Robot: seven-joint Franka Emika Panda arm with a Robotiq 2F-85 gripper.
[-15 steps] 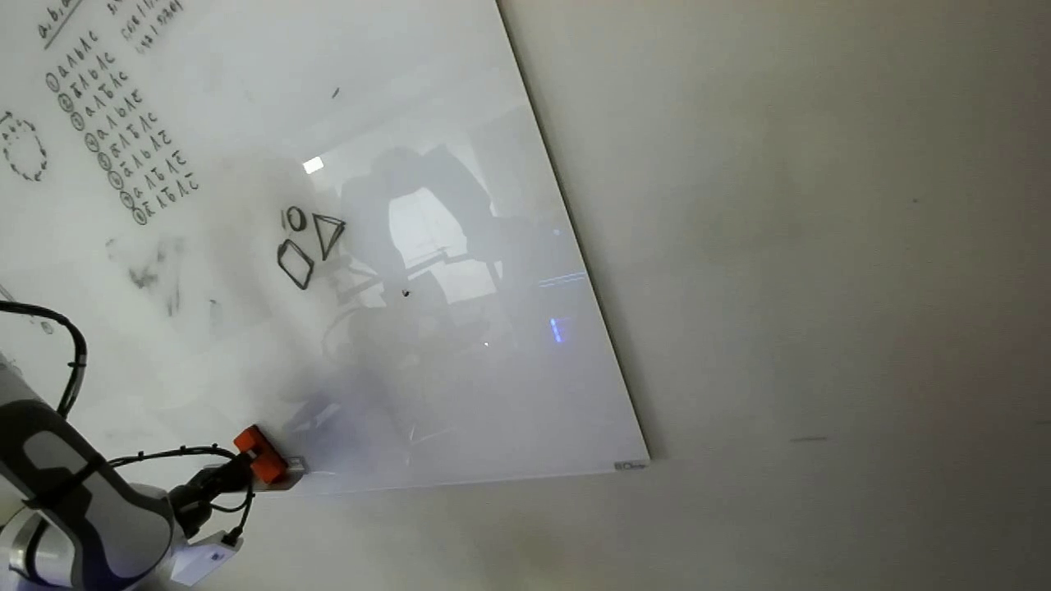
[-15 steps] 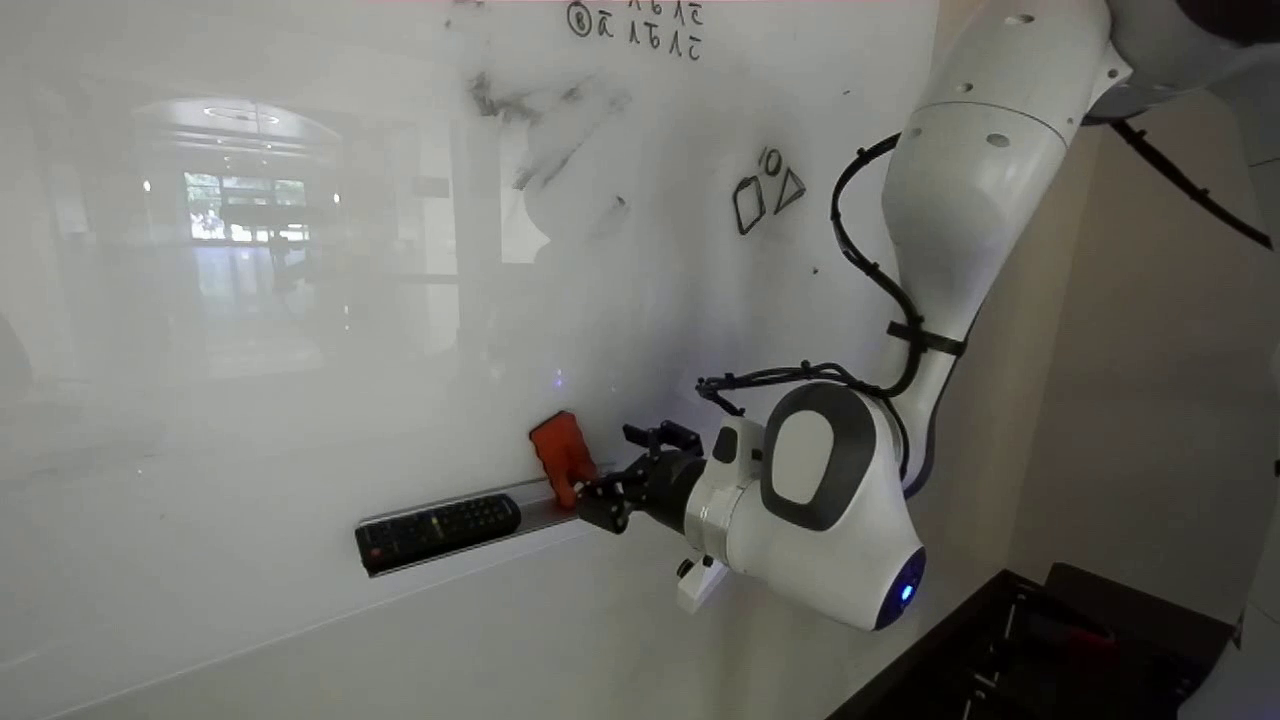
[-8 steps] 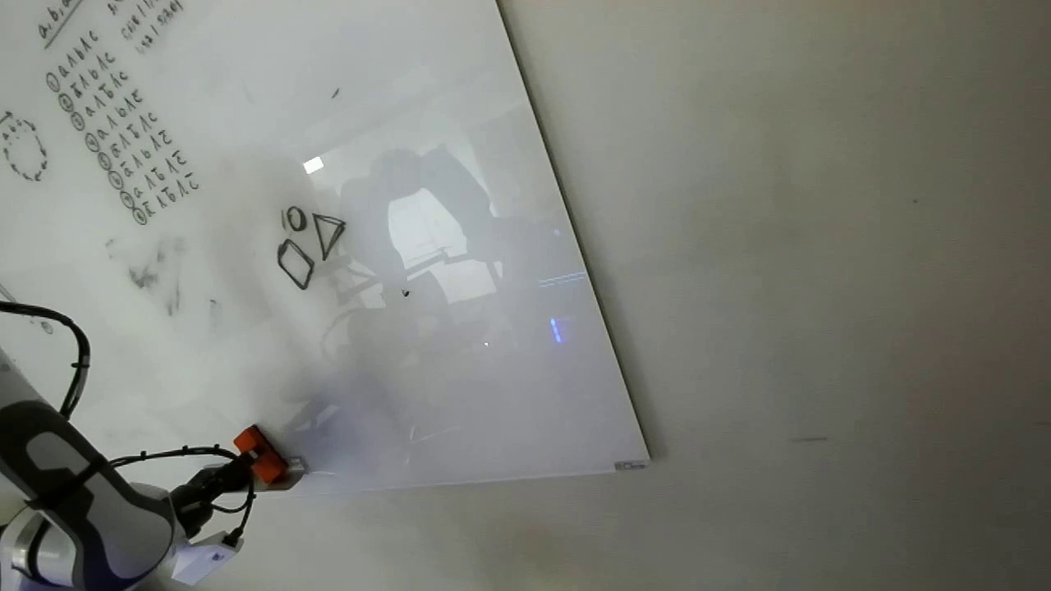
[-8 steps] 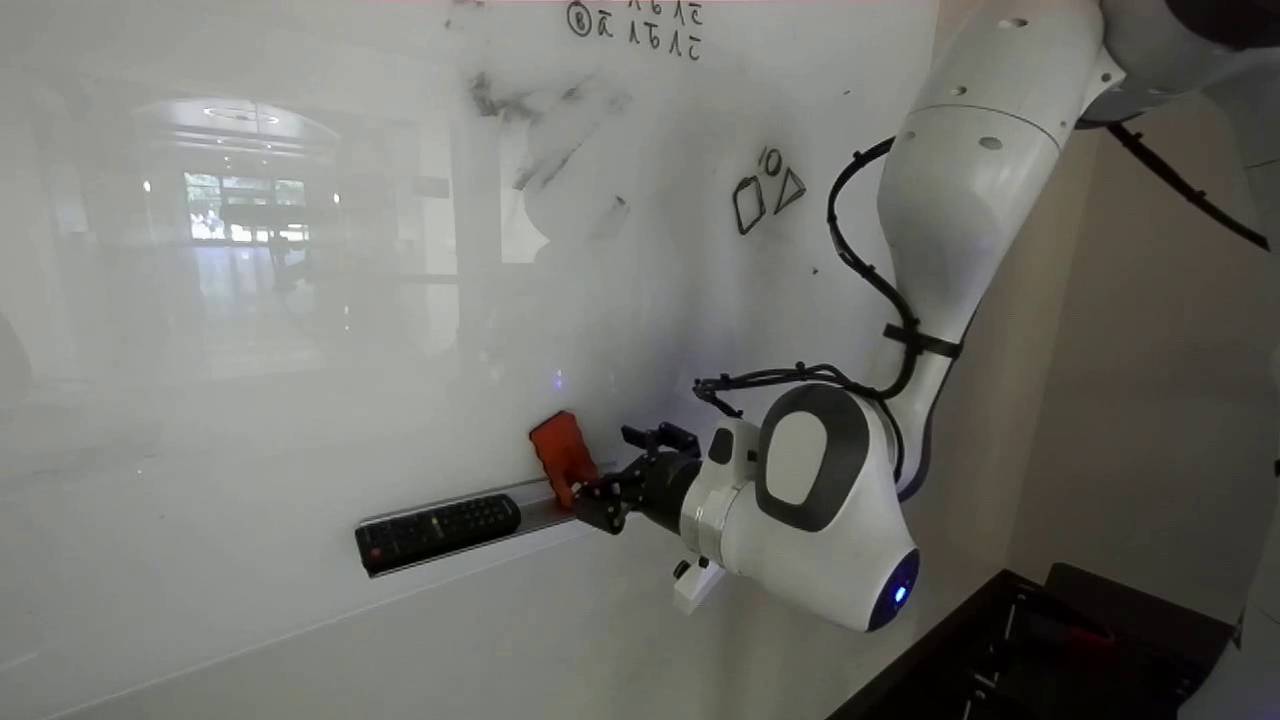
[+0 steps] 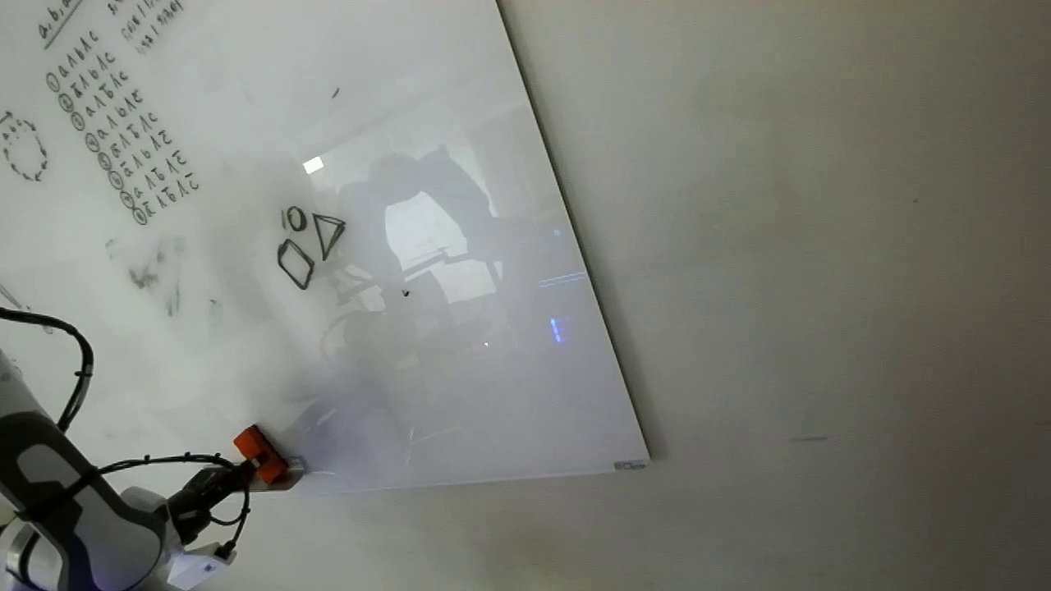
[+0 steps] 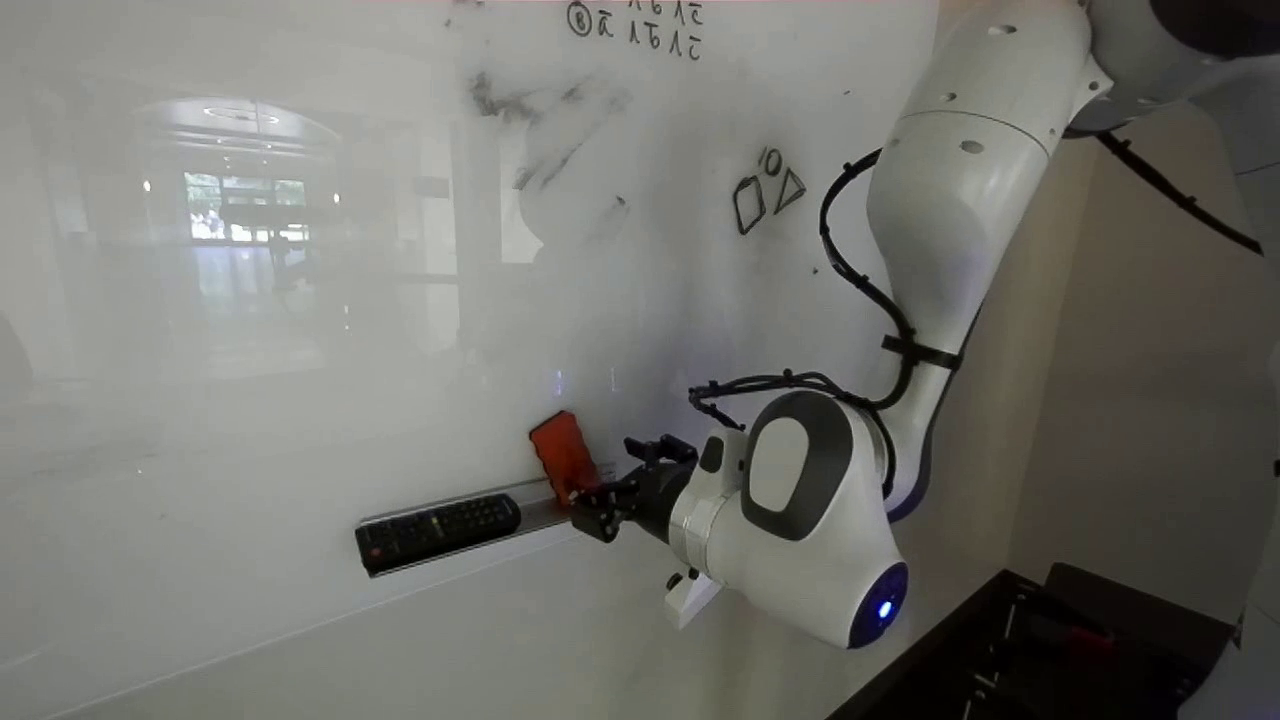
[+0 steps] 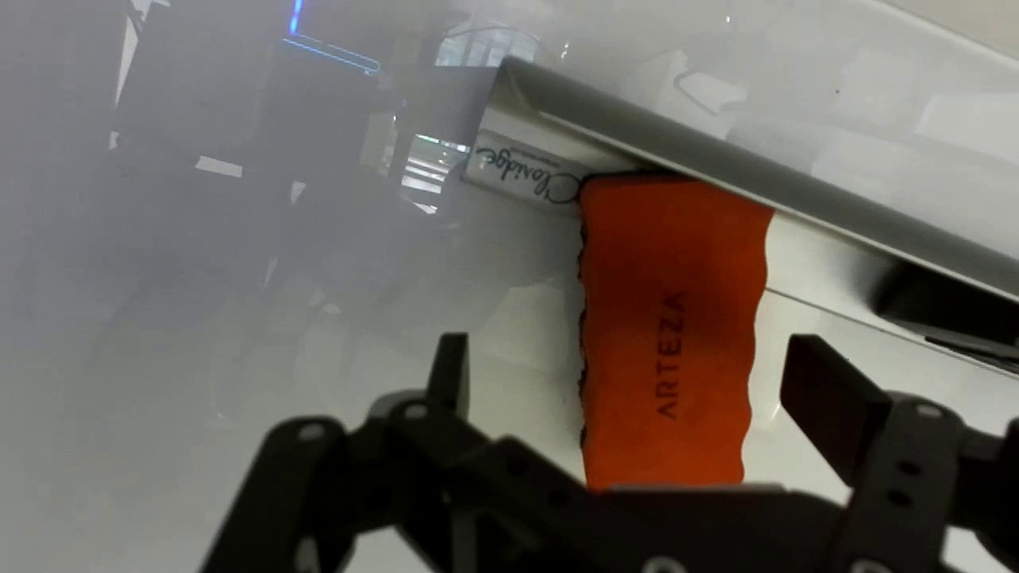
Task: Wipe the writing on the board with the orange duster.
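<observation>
The orange duster (image 7: 673,318) leans on the board (image 7: 358,278), its lower end in the small metal tray (image 7: 637,131). In the wrist view my gripper (image 7: 629,342) stands open, one finger on each side of the duster with a gap at both sides. In an exterior view the gripper (image 6: 614,483) is just right of the duster (image 6: 563,445), and its lower finger overlaps the duster's bottom end. In both exterior views the writing, a circle, a triangle and a four-sided outline (image 5: 313,261), is up on the board, well above the duster.
A black remote (image 6: 440,532) lies in the same tray, left of the duster. Columns of small characters (image 5: 123,131) and grey smudges (image 5: 148,275) mark the board higher up. A black cable (image 6: 790,380) loops along the arm. Dark furniture (image 6: 1000,650) stands at lower right.
My arm has shifted slightly left and down in an exterior view, bringing the gripper a little lower beside the duster. The duster, remote and writing have stayed put; the gripper remains open.
</observation>
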